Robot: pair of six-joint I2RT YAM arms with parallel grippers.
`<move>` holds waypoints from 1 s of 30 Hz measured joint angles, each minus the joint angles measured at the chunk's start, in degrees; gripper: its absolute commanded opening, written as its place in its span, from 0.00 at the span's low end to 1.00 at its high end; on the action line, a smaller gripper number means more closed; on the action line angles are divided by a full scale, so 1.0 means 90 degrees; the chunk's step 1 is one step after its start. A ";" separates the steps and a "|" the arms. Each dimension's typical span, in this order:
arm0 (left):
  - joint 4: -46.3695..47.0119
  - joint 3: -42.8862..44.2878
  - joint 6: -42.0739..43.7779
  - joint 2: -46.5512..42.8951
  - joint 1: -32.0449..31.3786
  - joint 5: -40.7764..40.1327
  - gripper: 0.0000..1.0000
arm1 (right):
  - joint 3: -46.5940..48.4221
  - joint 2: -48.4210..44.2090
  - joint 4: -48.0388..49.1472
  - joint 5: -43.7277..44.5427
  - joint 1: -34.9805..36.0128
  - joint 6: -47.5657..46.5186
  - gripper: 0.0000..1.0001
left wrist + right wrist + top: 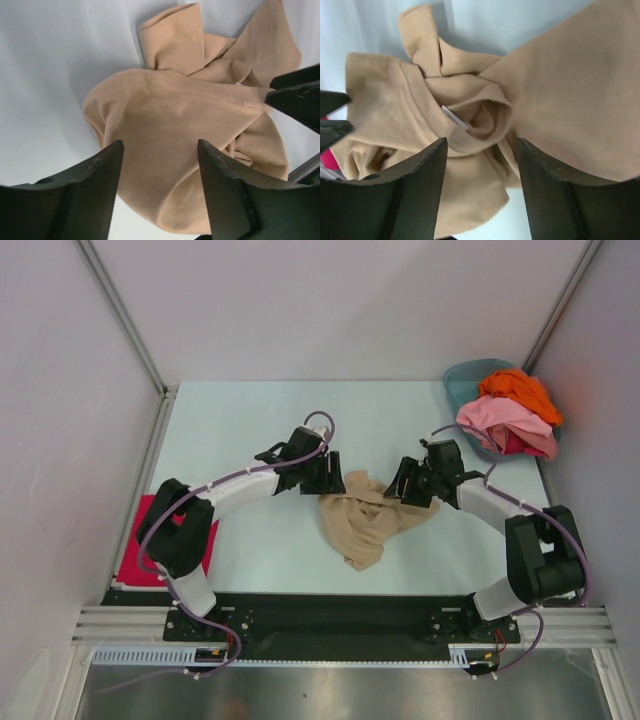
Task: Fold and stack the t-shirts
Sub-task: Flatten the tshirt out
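A tan t-shirt [365, 520] lies crumpled in a heap at the table's middle. It fills the left wrist view [185, 130] and the right wrist view [470, 115], where its collar and a white label show. My left gripper [335, 480] is open at the heap's left upper edge, jaws apart over the cloth [160, 150]. My right gripper [402, 485] is open at the heap's right upper edge, jaws wide over the collar area [481, 150]. A magenta-red shirt [150, 540] lies flat at the left, under the left arm. Pink [505, 425] and orange [520, 390] shirts sit in the basin.
The teal plastic basin [458, 380] stands at the back right corner. White walls and metal rails border the table on the left, back and right.
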 measured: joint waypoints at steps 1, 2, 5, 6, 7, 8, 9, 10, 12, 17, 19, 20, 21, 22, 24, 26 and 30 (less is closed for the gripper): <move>-0.0019 0.0000 0.0032 0.0053 -0.0002 0.0036 0.62 | 0.0032 0.0119 0.0090 -0.0075 -0.0010 0.0024 0.60; -0.0019 0.0000 0.0034 0.0097 -0.0002 0.0075 0.58 | 0.0058 0.0245 0.0185 -0.0160 -0.0012 0.0049 0.60; 0.0036 -0.0005 0.0002 0.0143 -0.0002 0.0316 0.44 | 0.0112 0.0585 0.0461 -0.0413 -0.0024 0.0107 0.49; 0.0097 -0.0019 0.0010 0.0143 -0.0005 0.0401 0.41 | 0.0112 0.0702 0.0559 -0.0498 -0.0034 0.0126 0.44; 0.0189 -0.0036 -0.0005 0.0143 -0.0007 0.0491 0.37 | 0.0112 0.0794 0.0627 -0.0571 -0.0044 0.0160 0.41; 0.0267 -0.0066 -0.0024 0.0143 -0.0010 0.0590 0.30 | 0.0112 0.0889 0.0695 -0.0653 -0.0049 0.0192 0.33; 0.0313 -0.0085 -0.0036 0.0141 -0.0010 0.0673 0.26 | 0.0112 0.0959 0.0748 -0.0729 -0.0056 0.0209 0.27; 0.0338 -0.0097 -0.0044 0.0141 -0.0012 0.0748 0.22 | 0.0112 0.0996 0.0777 -0.0797 -0.0068 0.0238 0.20; 0.0381 -0.0097 -0.0080 0.0141 -0.0012 0.0950 0.00 | 0.0124 0.1015 0.0850 -0.0945 -0.0109 0.0274 0.02; 0.0376 0.0214 -0.0095 0.0121 -0.0012 0.1421 0.00 | 0.0418 0.0782 0.0845 -0.1025 -0.0272 0.0435 0.00; 0.0296 0.0527 -0.0090 0.0024 -0.0012 0.1489 0.00 | 0.0699 0.0457 0.0704 -0.0969 -0.0333 0.0403 0.00; 0.0270 0.0685 -0.0087 -0.0066 -0.0012 0.1513 0.00 | 0.0894 0.0267 0.0665 -0.0928 -0.0367 0.0376 0.00; 0.0240 0.0867 -0.0080 -0.0221 -0.0012 0.1518 0.00 | 0.1178 -0.0010 0.0610 -0.0845 -0.0403 0.0330 0.00; 0.0233 0.1005 -0.0075 -0.0364 -0.0012 0.1530 0.00 | 0.1399 -0.0204 0.0597 -0.0799 -0.0427 0.0291 0.00; 0.0209 0.1350 -0.0063 -0.0758 -0.0015 0.1542 0.00 | 0.1953 -0.0712 0.0588 -0.0648 -0.0510 0.0143 0.00; 0.0194 0.1717 -0.0010 -0.1188 -0.0015 0.1552 0.00 | 0.2475 -0.1129 0.0537 -0.0517 -0.0627 -0.0005 0.00; 0.0508 0.2501 0.0049 -0.1984 -0.0019 0.1812 0.00 | 0.3677 -0.1829 0.0466 -0.0299 -0.0935 -0.0238 0.00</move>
